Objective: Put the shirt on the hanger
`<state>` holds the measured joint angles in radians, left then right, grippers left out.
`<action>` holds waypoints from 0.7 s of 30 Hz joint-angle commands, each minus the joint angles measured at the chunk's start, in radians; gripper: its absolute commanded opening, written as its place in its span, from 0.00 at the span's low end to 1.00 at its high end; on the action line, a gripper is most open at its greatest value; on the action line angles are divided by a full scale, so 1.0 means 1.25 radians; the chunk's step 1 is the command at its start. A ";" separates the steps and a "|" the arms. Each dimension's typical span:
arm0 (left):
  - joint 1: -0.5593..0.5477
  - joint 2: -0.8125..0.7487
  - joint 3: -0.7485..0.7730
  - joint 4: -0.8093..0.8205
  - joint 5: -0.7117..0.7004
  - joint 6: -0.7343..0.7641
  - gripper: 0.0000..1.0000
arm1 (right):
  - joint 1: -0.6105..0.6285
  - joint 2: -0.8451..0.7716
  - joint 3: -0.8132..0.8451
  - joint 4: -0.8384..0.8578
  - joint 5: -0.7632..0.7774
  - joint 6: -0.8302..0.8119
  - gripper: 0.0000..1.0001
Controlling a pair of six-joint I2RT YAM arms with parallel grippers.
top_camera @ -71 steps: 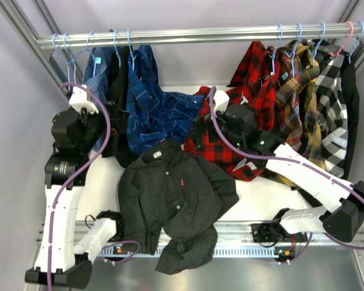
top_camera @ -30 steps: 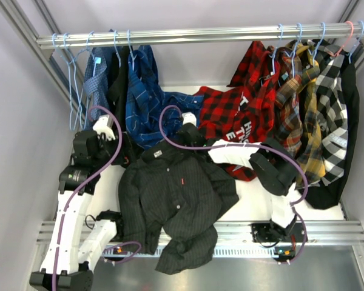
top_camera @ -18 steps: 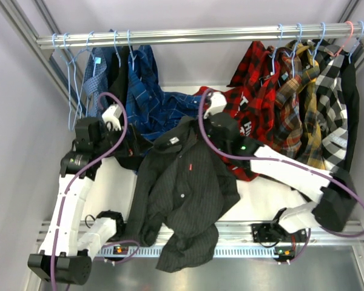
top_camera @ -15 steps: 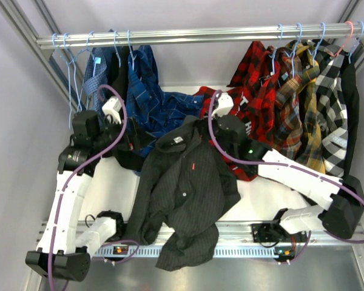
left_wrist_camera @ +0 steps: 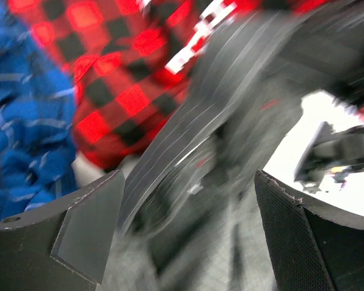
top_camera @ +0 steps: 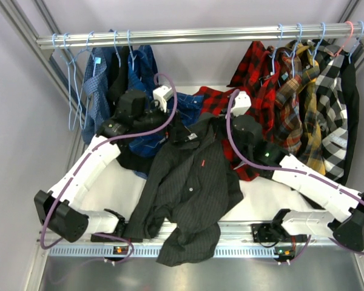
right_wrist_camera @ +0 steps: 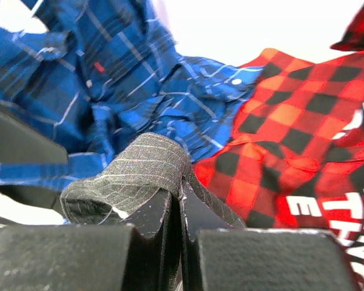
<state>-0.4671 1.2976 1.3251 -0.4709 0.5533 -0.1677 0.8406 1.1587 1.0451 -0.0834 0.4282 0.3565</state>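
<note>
The shirt point(top_camera: 194, 182), dark with faint pinstripes, hangs lifted by its collar end and trails down over the table's front edge. My right gripper point(top_camera: 213, 125) is shut on a fold of the pinstriped shirt point(right_wrist_camera: 139, 167), which bulges over its fingertips point(right_wrist_camera: 161, 209). My left gripper point(top_camera: 177, 128) is open right beside the collar. Its two fingers point(left_wrist_camera: 88, 221) stand wide apart over the blurred dark shirt point(left_wrist_camera: 230, 182), with its cloth between them. An empty light-blue hanger point(top_camera: 71, 91) hangs from the rail at the far left, away from both grippers.
A blue checked shirt point(top_camera: 142, 91) hangs left of centre, its tail under my left arm. A red-and-black plaid shirt point(top_camera: 255, 91) lies behind the right gripper. Several plaid shirts point(top_camera: 315, 97) hang on the right of the rail point(top_camera: 200, 35).
My left arm has swung right from the hanging blue shirts to the dark shirt's collar. The right gripper has carried the collar up and rightward, stretching the shirt longer.
</note>
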 commanded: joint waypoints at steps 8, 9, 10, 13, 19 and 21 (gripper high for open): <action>-0.001 0.080 -0.030 0.042 -0.070 0.123 0.87 | -0.026 -0.016 0.041 -0.057 -0.064 -0.002 0.00; -0.001 0.092 -0.032 0.043 -0.059 0.123 0.87 | -0.026 -0.020 0.039 -0.055 -0.065 0.002 0.00; -0.001 0.113 -0.034 0.043 -0.048 0.123 0.87 | -0.026 -0.025 0.035 -0.055 -0.065 0.006 0.00; -0.001 0.146 -0.054 0.066 -0.027 0.123 0.78 | -0.026 -0.030 0.035 -0.055 -0.060 0.003 0.00; -0.001 0.167 -0.053 0.110 -0.011 0.112 0.17 | -0.037 -0.002 0.047 -0.049 -0.048 -0.023 0.00; -0.001 0.154 -0.039 0.135 -0.037 0.097 0.00 | -0.047 0.017 0.062 -0.051 -0.039 -0.019 0.00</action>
<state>-0.4675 1.5299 1.2453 -0.4229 0.4934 -0.0380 0.8082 1.1633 1.0740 -0.1608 0.3622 0.3420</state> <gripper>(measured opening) 0.043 0.007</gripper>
